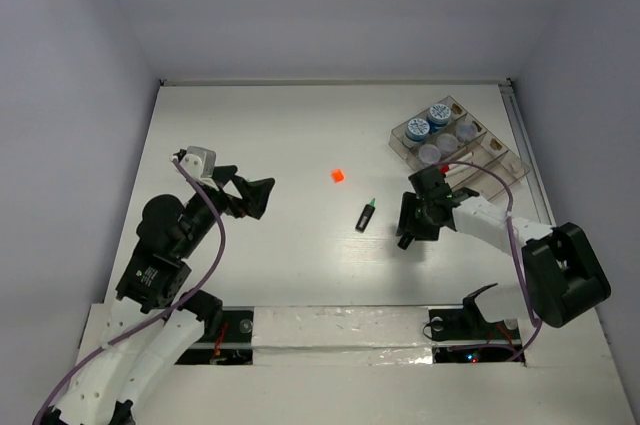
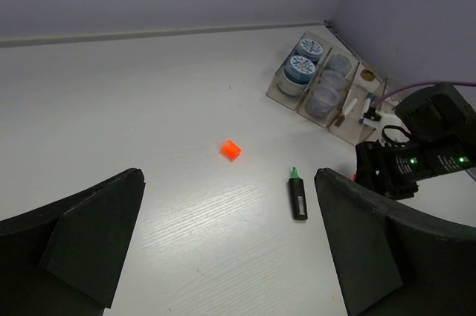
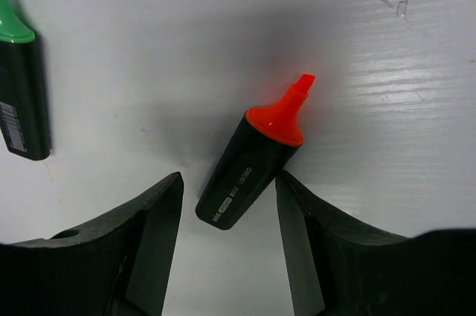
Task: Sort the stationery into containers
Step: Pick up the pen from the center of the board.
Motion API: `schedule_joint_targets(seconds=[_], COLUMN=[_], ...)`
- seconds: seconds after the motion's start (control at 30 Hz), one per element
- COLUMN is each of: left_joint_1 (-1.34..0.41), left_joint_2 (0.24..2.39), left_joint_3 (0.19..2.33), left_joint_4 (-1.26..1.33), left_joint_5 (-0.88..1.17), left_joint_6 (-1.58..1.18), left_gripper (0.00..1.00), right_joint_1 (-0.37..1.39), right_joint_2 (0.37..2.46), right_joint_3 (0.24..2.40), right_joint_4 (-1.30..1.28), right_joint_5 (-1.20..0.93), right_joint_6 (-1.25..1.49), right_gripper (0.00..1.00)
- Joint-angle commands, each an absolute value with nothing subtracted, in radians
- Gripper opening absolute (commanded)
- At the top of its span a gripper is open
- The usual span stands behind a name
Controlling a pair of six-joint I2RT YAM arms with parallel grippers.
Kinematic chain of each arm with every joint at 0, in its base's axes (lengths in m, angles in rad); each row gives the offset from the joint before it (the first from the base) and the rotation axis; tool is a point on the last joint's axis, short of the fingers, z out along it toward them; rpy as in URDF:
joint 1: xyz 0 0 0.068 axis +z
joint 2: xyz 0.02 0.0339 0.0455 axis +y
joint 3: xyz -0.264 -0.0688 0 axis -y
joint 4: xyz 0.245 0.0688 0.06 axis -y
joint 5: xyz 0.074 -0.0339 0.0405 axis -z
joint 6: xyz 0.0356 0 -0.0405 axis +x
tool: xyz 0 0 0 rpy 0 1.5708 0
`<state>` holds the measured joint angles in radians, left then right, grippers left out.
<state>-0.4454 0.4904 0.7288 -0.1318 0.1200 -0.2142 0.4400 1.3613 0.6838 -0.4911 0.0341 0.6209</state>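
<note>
The right gripper [image 3: 229, 182] stands open astride the orange highlighter [image 3: 249, 167], which lies on the table [image 1: 280, 125]. One finger [image 3: 297, 212] is at its barrel, and there is a gap on the other side. The barrel's white print is too small to read. Its tip slants away from the gripper.

The green highlighter [image 1: 366, 215] lies just beside it, tip toward the far edge, with a barcode label. The orange cube [image 1: 337, 175] lies farther off.

The tray [image 2: 274, 87] holds two blue-lidded pots [image 2: 303, 59], greyish pots [image 2: 327, 89] and a white pen [image 2: 355, 104].

The left gripper [image 2: 229, 182] hangs wide open with nothing in it.
</note>
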Motion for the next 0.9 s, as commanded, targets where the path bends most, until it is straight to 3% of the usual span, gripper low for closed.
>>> schedule_joint_targets(seconds=[0.0,0.3,0.57,0.63,0.87], left_joint_1=[-0.459,-0.468,-0.468,-0.468,-0.492], left_joint_2=[0.505,0.546,0.563,0.564,0.649], left_joint_3=[0.735,0.732,0.71,0.69,0.54], left_joint_4=[-0.083,-0.06,-0.034,-0.006,0.245], left_joint_5=[0.166,0.279,0.412,0.472,0.646], left_joint_6=[-0.218,-0.242,-0.331,-0.363,-0.555], left_gripper=[0.99,0.99,0.99,0.98,0.87], right_joint_1=[0.445,0.445,0.445,0.445,0.454], right_joint_2=[1.405,1.474,1.499,1.456,1.171], right_joint_3=[0.653,0.67,0.689,0.681,0.704], right_joint_4=[-0.433,-0.405,-0.396,-0.382,-0.283], right_joint_5=[0.098,0.136,0.114,0.121,0.019], right_joint_6=[0.635,0.629,0.614,0.609,0.6], right_gripper=[0.58,0.55,0.08,0.04,0.02])
